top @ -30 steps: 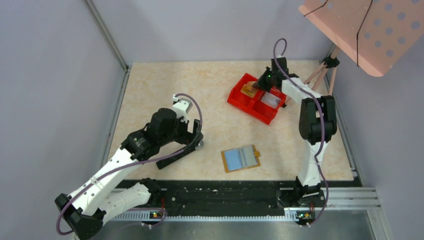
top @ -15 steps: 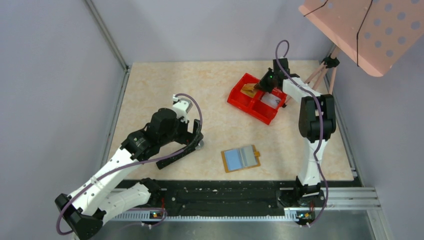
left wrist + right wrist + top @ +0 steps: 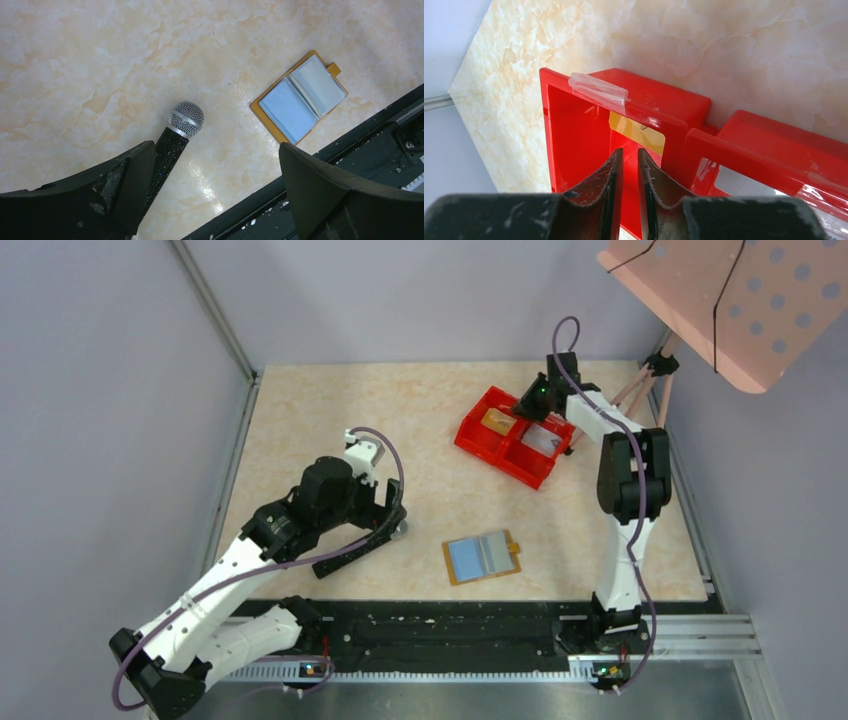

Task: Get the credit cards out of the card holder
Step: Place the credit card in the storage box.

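The card holder [image 3: 482, 557] lies open on the table near the front, tan with a blue and grey slotted inside; the left wrist view also shows the card holder [image 3: 299, 97]. A yellow credit card [image 3: 497, 421] [image 3: 636, 132] lies in the left compartment of the red tray [image 3: 470, 435]. A pale grey card [image 3: 540, 440] [image 3: 744, 182] lies in the right compartment. My right gripper [image 3: 524, 406] [image 3: 630, 150] hovers over the tray's left compartment, jaws a little apart with nothing between them. My left gripper [image 3: 392, 523] [image 3: 215, 145] stands wide open and empty, left of the holder.
A black microphone with a silver head [image 3: 186, 119] lies beside my left gripper's left finger. A strip of clear tape [image 3: 599, 90] sits on the rim of the red tray [image 3: 659, 100]. A pink perforated board [image 3: 730, 300] overhangs the back right corner.
The right gripper's jaws have parted and let go of the yellow card, which now lies flat in the tray. The gripper has drawn back slightly to the right. The left arm is still.
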